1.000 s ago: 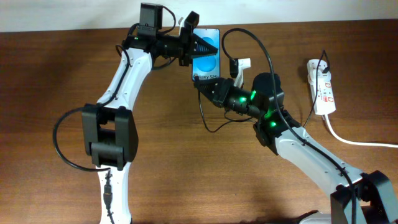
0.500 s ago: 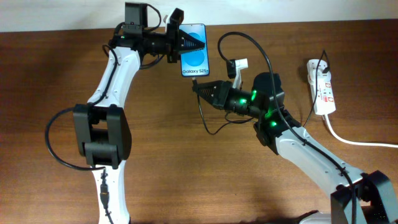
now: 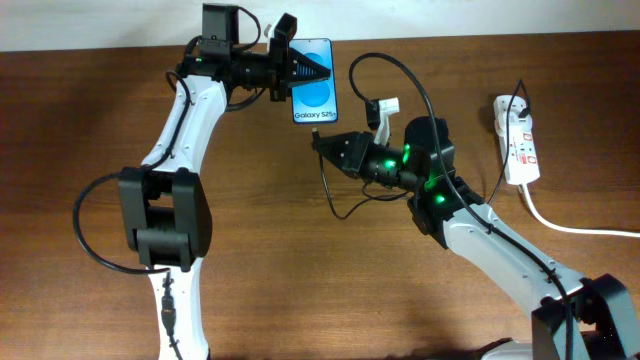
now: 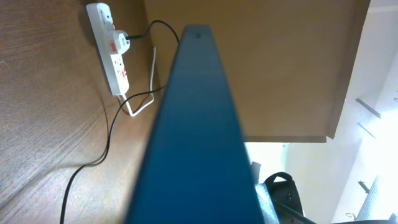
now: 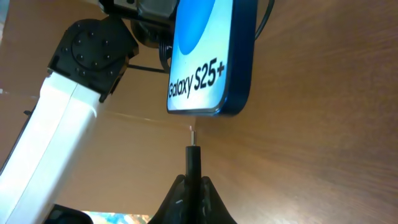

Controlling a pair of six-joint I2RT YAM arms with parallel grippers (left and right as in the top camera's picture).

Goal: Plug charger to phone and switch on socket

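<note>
My left gripper is shut on the phone, holding it at the back of the table with its blue "Galaxy S25+" screen up. In the left wrist view the phone's dark blue edge fills the middle. My right gripper is shut on the charger plug, whose small tip points at the phone's bottom edge with a small gap. The black charger cable loops on the table. The white socket strip lies at the far right, also in the left wrist view.
The socket's thick white cord runs off to the right edge. A white bracket sits on my right gripper. A black cable arcs over it. A plug sits in the strip's second outlet from the top.
My left gripper carried the phone left and slightly back, then held still. My right gripper with the plug barely moved.
</note>
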